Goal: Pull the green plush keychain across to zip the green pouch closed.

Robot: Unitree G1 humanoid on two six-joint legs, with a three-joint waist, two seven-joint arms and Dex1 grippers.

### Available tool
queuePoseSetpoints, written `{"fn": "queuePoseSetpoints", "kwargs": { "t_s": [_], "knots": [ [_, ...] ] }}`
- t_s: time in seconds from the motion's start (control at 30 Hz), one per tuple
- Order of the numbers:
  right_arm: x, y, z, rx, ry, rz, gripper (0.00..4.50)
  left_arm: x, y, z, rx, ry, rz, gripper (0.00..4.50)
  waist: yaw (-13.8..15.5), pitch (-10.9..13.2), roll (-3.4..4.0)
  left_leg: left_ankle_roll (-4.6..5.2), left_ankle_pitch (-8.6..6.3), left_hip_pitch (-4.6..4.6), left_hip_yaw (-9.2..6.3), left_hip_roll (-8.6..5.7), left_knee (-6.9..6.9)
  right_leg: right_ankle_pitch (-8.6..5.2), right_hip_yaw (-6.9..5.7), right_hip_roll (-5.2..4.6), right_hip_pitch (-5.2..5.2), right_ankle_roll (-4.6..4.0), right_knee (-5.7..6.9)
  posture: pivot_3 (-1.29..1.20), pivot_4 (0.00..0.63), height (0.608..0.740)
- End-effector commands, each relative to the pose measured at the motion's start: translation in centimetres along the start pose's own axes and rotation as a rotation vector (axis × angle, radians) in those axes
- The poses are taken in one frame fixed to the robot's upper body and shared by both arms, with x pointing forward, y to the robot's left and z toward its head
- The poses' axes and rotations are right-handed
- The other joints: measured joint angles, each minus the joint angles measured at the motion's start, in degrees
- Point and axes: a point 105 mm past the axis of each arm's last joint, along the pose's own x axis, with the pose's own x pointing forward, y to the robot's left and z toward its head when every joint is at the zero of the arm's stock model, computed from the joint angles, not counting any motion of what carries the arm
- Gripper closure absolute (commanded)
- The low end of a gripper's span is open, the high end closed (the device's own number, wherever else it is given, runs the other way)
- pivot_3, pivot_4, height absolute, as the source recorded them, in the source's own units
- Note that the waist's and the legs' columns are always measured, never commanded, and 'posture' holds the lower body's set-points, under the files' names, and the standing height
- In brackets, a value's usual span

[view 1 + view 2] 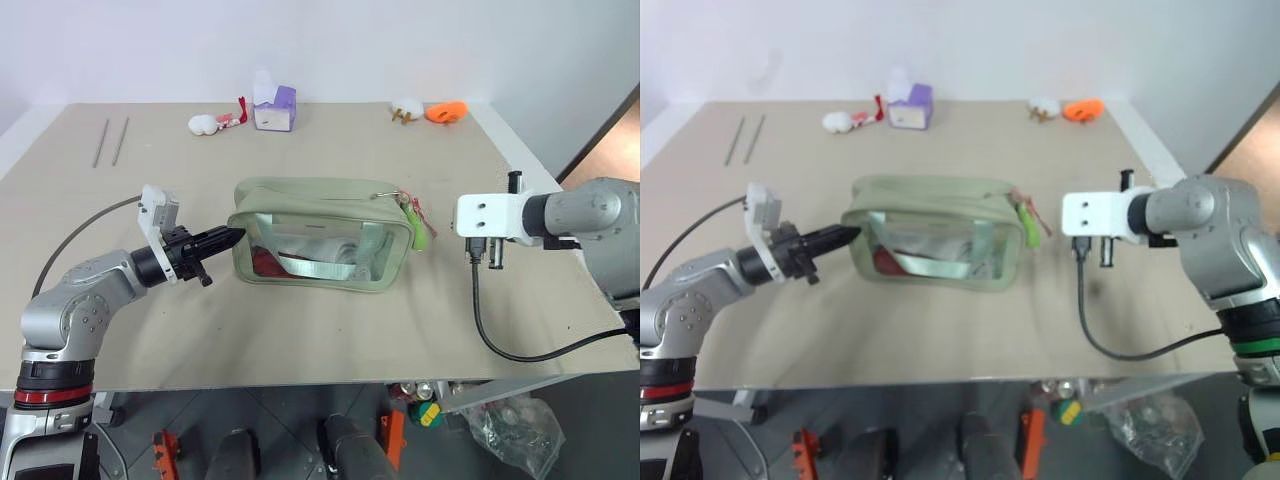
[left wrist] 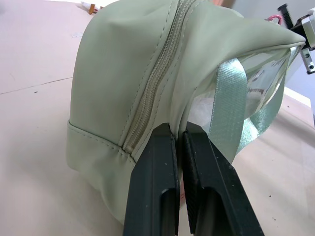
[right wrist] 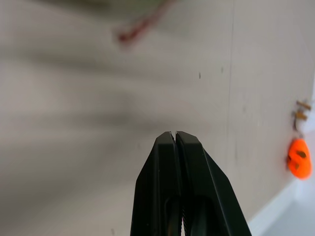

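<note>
Looking across, we find the green plush keychain (image 1: pixel 421 226) at the green pouch (image 1: pixel 320 245)'s right end, nearest our empty, closed right gripper (image 3: pixel 175 133); our left gripper (image 1: pixel 232 237), closed, touches the pouch's left end.

Beige table (image 1: pixel 330 330) with green pouch (image 1: pixel 320 235), purple-and-white box (image 1: pixel 274 108), orange object (image 1: pixel 446 111), two rods (image 1: pixel 112 140).

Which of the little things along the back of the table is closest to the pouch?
The purple-and-white box. It sits almost straight behind the pouch, while the white plush lies further left and the orange object far off to the right.
</note>
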Motion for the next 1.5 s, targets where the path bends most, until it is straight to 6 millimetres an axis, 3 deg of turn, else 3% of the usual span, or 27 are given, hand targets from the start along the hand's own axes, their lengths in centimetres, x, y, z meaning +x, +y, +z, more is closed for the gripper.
{"fn": "queuePoseSetpoints", "kwargs": {
  "t_s": [0.03, 0.13, 0.23, 0.3, 0.37, 0.63, 0.77, 1.0, 1.17, 1.33, 1.5],
  "knots": [
    [-2.3, -4.3, 0.4, 0.083, -0.055, -0.186, 4.08, -0.6, -0.1, 1.0, 0.037, -0.02, 0.009, 4.5, 0.0, 0.0, 0.01, 0.0, 0.0, 0.0, 0.0, 0.0, 0.0, 0.01, 0.0, 0.0, 0.0, 0.0, 0.0, 0.0, 0.15, 0.74],
    [-3.1, -4.1, -0.4, 0.164, -0.067, -0.151, 3.26, -0.8, 0.0, 0.9, 0.037, -0.018, 0.018, 4.5, 0.4, 0.0, 0.03, 0.0, 0.0, -0.02, -0.03, -0.02, 0.01, 0.02, -0.02, 0.0, 0.0, 0.0, 0.0, 0.0, 0.15, 0.74],
    [-3.4, -3.5, -3.3, 0.174, 0.06, -0.141, 2.24, -0.9, -0.1, 0.7, 0.035, -0.016, 0.018, 4.5, 0.5, 0.0, 0.02, -0.04, -0.04, -0.04, -0.06, -0.01, 0.0, -0.08, -0.05, -0.01, 0.04, 0.0, -0.01, 0.0, 0.15, 0.74],
    [-3.6, -3.7, -3.7, 0.197, 0.061, -0.155, 1.62, -0.9, -0.1, 0.7, 0.034, -0.015, 0.017, 4.5, 0.5, 0.0, 0.02, -0.07, -0.07, -0.04, -0.04, -0.02, 0.0, -0.1, -0.02, -0.03, 0.03, 0.01, -0.01, 0.0, 0.15, 0.74],
    [-3.7, -4.2, -3.0, 0.237, 0.0, -0.174, 1.62, -0.9, -0.1, 0.6, 0.033, -0.012, 0.016, 4.5, 0.2, 0.0, 0.04, -0.08, -0.08, -0.01, 0.01, -0.01, 0.0, -0.1, 0.03, -0.02, 0.03, 0.01, -0.01, 0.0, 0.15, 0.74],
    [-3.8, -7.0, 3.9, 0.318, -0.338, -0.261, 1.62, -0.7, -0.1, 0.5, 0.034, -0.005, 0.01, 4.5, -0.4, 0.0, 0.04, -0.15, -0.01, 0.11, -0.06, 0.05, 0.03, 0.06, 0.01, 0.12, 0.05, -0.02, 0.09, 0.0, 0.15, 0.74],
    [-3.5, -7.3, 6.6, 0.325, -0.432, -0.256, 1.62, -0.6, -0.1, 0.4, 0.034, -0.003, 0.005, 4.5, -0.3, 0.0, 0.04, -0.16, -0.02, 0.05, -0.04, 0.04, 0.07, 0.06, 0.04, 0.09, 0.07, 0.02, 0.06, 0.0, 0.15, 0.74],
    [-3.1, -6.7, 7.4, 0.328, -0.458, -0.217, 1.62, -0.4, -0.2, 0.5, 0.036, -0.004, 0.004, 4.5, 0.0, 0.0, 0.04, -0.15, -0.03, -0.02, -0.06, 0.03, 0.06, 0.02, 0.01, 0.06, 0.05, 0.03, 0.04, 0.0, 0.15, 0.74],
    [-5.3, -8.6, 5.9, 0.4, -0.487, -0.31, 1.62, -0.4, -0.3, 0.4, 0.032, -0.002, 0.0, 4.5, 0.0, 0.0, 0.04, -0.14, -0.03, -0.01, -0.07, 0.03, 0.06, 0.03, 0.0, 0.07, 0.05, 0.03, 0.05, 0.0, 0.15, 0.74],
    [-6.6, -6.8, 6.1, 0.452, -0.577, -0.192, 1.62, -0.4, -0.2, 0.4, 0.031, 0.0, 0.0, 4.5, 0.1, 0.0, 0.04, -0.12, -0.05, -0.02, -0.07, 0.02, 0.05, 0.0, 0.0, 0.06, 0.06, 0.03, 0.03, 0.0, 0.15, 0.74],
    [-6.7, -5.7, 6.6, 0.497, -0.625, -0.121, 1.62, -0.2, -0.2, 0.3, 0.033, 0.003, -0.005, 4.5, 0.0, 0.0, 0.04, -0.1, -0.05, 0.03, -0.07, 0.04, 0.06, 0.01, 0.0, 0.08, 0.07, 0.01, 0.05, 0.0, 0.15, 0.74]
  ]
}}
